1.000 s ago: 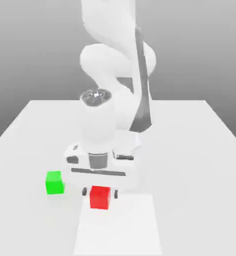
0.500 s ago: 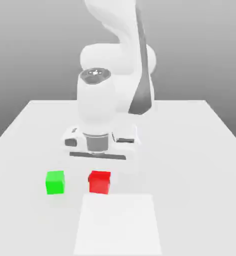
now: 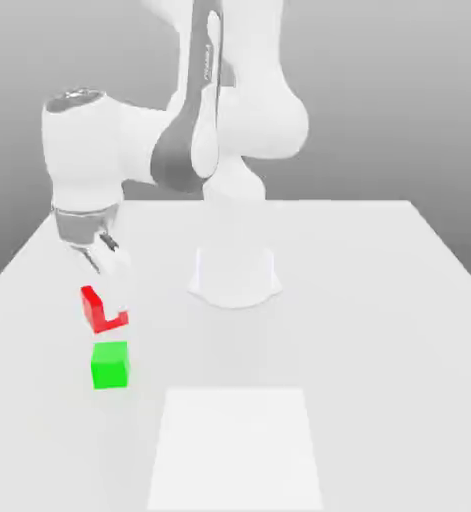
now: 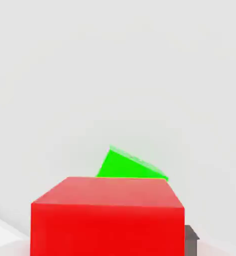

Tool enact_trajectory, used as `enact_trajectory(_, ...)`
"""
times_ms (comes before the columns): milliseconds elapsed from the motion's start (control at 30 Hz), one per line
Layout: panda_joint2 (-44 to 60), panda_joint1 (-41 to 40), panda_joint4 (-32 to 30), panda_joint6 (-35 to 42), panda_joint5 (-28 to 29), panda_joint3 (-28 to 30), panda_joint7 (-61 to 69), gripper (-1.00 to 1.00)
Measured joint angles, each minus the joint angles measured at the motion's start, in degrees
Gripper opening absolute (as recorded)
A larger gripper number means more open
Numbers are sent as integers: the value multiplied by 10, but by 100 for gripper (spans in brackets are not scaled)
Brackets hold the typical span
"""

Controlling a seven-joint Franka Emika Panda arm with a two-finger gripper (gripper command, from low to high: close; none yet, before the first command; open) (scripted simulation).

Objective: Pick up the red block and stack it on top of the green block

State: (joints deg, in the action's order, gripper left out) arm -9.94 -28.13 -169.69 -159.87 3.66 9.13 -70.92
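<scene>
We judge the pick to be done and the carry nearly so: the small matte bright red cube [image 3: 102, 310] is off the white table [image 3: 379, 330], held in the arm's two-finger gripper [image 3: 110, 290], whose fingers are closed on it from either side. In the exterior view it hangs just above the small matte bright green cube [image 3: 110, 364], which sits on the table toward the exterior view's left; a thin gap seems to separate the two, though we cannot be sure they are apart. What is left, as we see it, is to settle the red cube squarely over the green one, lower it until it rests there, then let go and lift away. The red cube looks plain and evenly coloured, with crisp edges, and in the exterior view one pale finger [image 3: 118, 275] covers part of it. In the hand view it [image 4: 107, 217] looms large, with a wedge of the green cube [image 4: 130, 166] peeking out beyond its far edge, so the alignment may be slightly off.
</scene>
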Motion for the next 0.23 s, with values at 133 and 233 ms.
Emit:
enact_trajectory(133, 80, 14, 3, -77, -29, 5, 19, -100)
enact_trajectory(233, 93, 20, 3, -89, -35, 9, 23, 100)
